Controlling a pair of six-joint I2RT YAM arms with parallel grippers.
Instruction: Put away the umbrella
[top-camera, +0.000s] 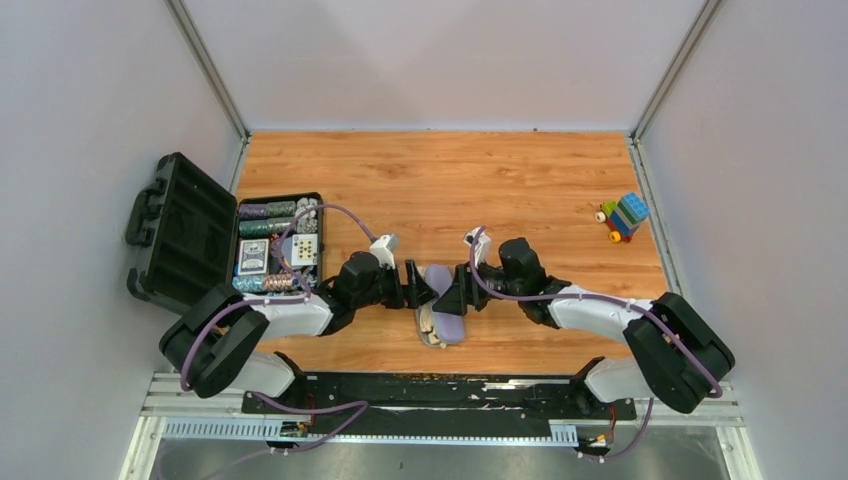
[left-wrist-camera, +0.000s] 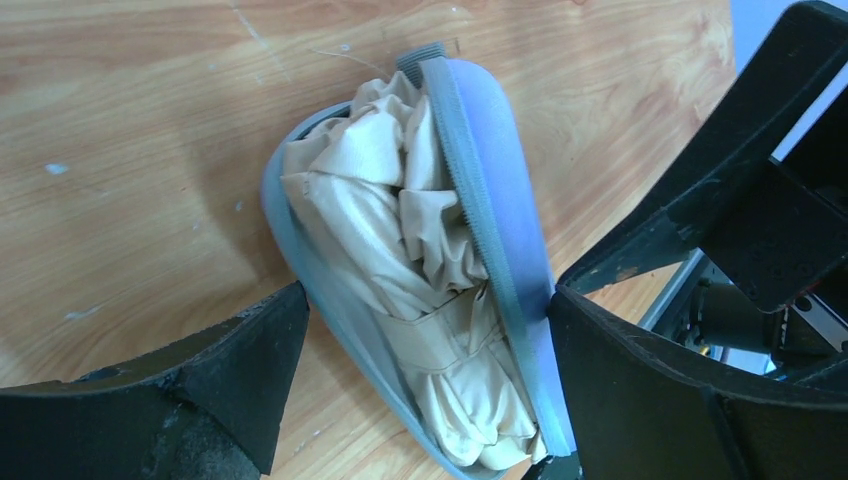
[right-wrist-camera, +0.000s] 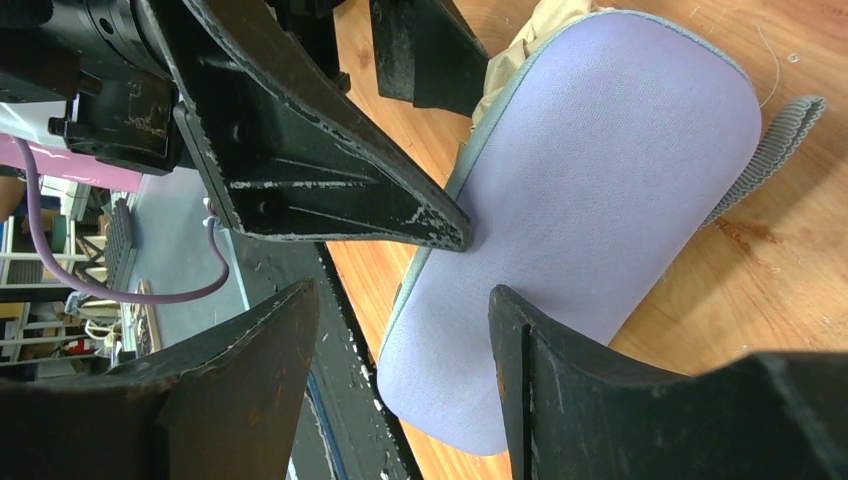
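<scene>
Mid-frame, the umbrella is stuffed in a part-open case; left gripper is held open and right gripper part shut beside it.

Of the umbrella you see only bunched fabric; shaft and handle are hidden in the lilac case, whose lower end the left wrist view cuts off.
</scene>
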